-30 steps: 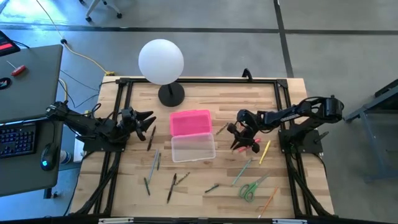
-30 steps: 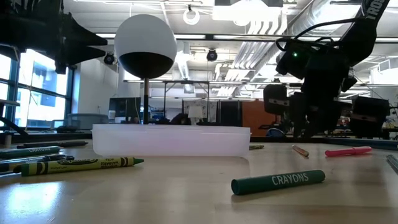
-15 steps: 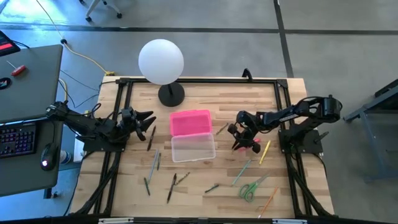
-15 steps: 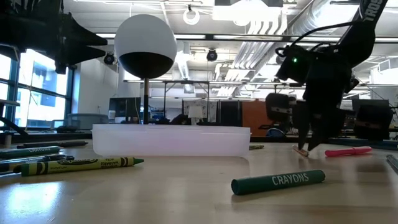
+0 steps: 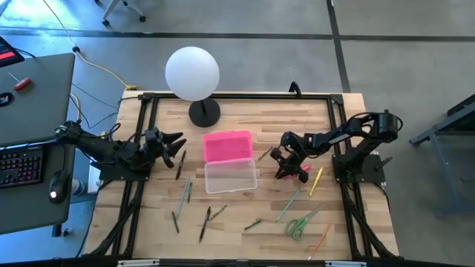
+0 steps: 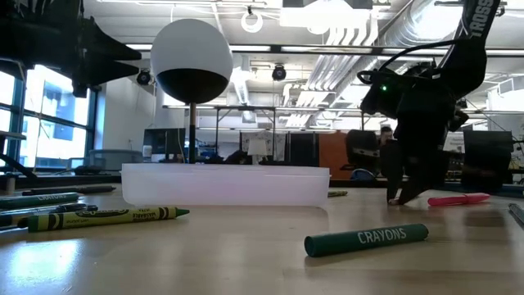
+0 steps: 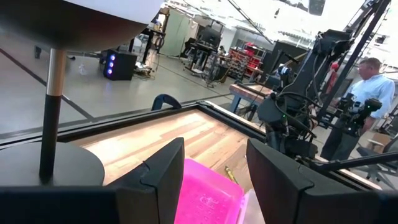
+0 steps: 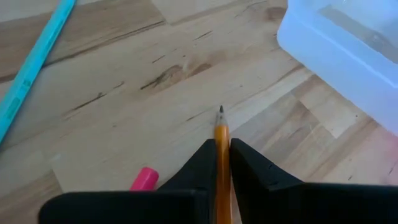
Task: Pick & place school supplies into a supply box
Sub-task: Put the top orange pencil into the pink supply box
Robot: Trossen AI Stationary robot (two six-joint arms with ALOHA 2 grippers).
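Left gripper (image 5: 178, 142) waits at the table's left edge, just left of the bright pink lid (image 5: 227, 145), its two dark fingers spread wide with nothing between them. Only the left wrist view shows that gap head-on, with the pink lid (image 7: 208, 198) lying past it, the black lamp base (image 7: 46, 168) to one side and a person in a pale shirt (image 7: 367, 93) standing in the room beyond the table.

At the centre, the clear rectangular plastic box (image 5: 231, 176) sits open on the wooden table (image 5: 237, 119), touching the near edge of the lid; the white globe lamp (image 5: 192, 73) stands at the far edge behind them. From above, thin pencils and pens lie scattered near and left of the box, and small green-handled scissors (image 5: 300, 225) lie near the front right. The low view alone reveals that two of these are crayons: a yellow-green one (image 6: 106, 217) and a dark green one labelled CRAYONS (image 6: 366, 238).

Right gripper (image 5: 283, 172) is down at the tabletop just right of the box, beside a pink marker (image 5: 303, 170). Only the right wrist view shows its fingers pinching a thin orange pencil (image 8: 221, 162), point forward over the wood, with the clear box wall (image 8: 339, 46) near and a turquoise pencil (image 8: 34, 62) well apart.
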